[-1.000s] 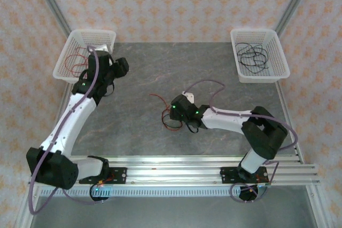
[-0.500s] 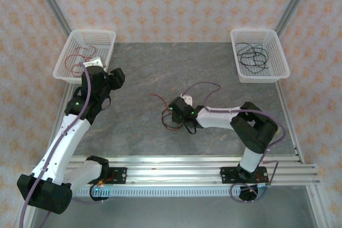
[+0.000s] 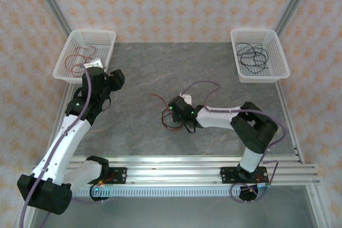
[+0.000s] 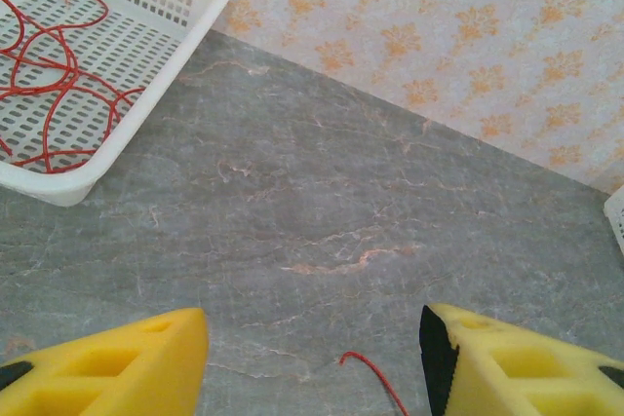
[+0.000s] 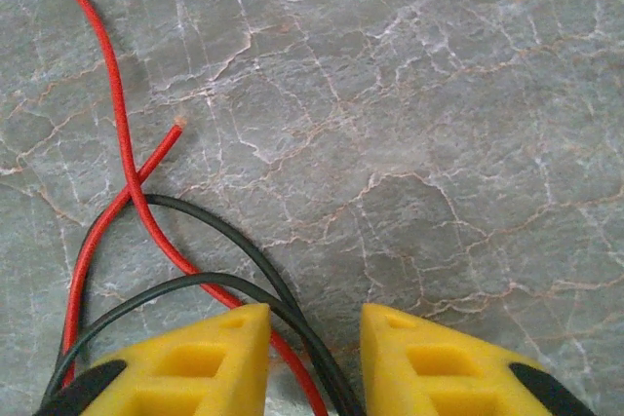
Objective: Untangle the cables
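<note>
A tangle of thin red and black cables [image 3: 169,120] lies on the grey table [image 3: 139,78] at mid-centre, with one red strand [image 3: 155,97] trailing off to the left. My right gripper [image 3: 174,112] is down over the tangle. Its yellow fingers [image 5: 195,358] stand a narrow gap apart, and black cable [image 5: 229,239] and red cable [image 5: 115,114] run between them, close to the left finger. My left gripper [image 3: 114,78] hovers beside the left basket, open [image 4: 312,353] and holding nothing. A loose red cable end [image 4: 375,385] lies on the table below it.
The white basket [image 3: 108,41] at the back left holds red cables [image 3: 78,57]; its corner [image 4: 185,41] shows at the upper left of the left wrist view. Another white basket [image 3: 278,52] at the back right holds black cables [image 3: 252,56]. Metal rails [image 3: 171,166] run along the near edge.
The left arm has pulled back from the left basket toward the near side. The right gripper's fingers have narrowed over the tangled cables.
</note>
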